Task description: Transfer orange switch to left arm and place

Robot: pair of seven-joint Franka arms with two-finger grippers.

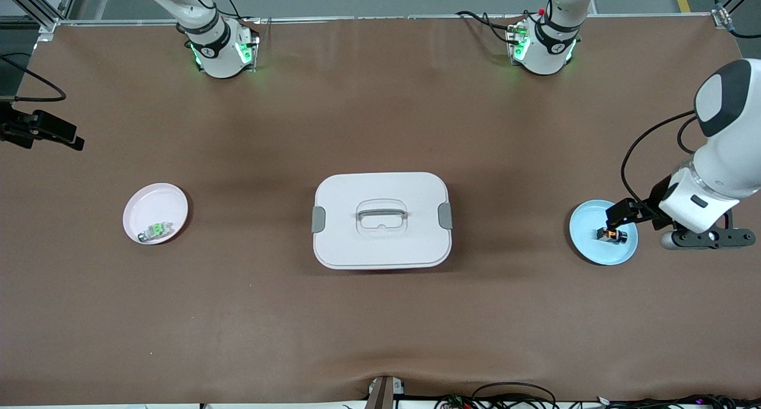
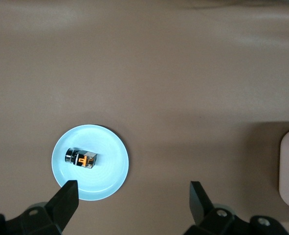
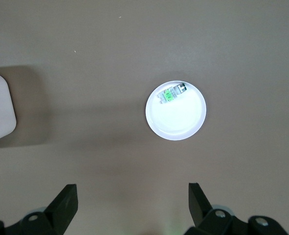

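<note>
You see the orange switch (image 1: 612, 235) lying in the blue plate (image 1: 585, 239) at the left arm's end of the worktop (image 1: 380, 314). The left end effector (image 2: 132, 198) hangs above this plate with its fingers spread wide and it holds nothing. The box (image 1: 381, 219) stands in the middle of the worktop, between the blue plate and the pink plate (image 1: 151, 204), well apart from both. In the pink plate you find a small green-and-grey component (image 1: 156, 230). The right end effector (image 3: 132, 198) is up over the worktop near the pink plate, also fully open and empty.
</note>
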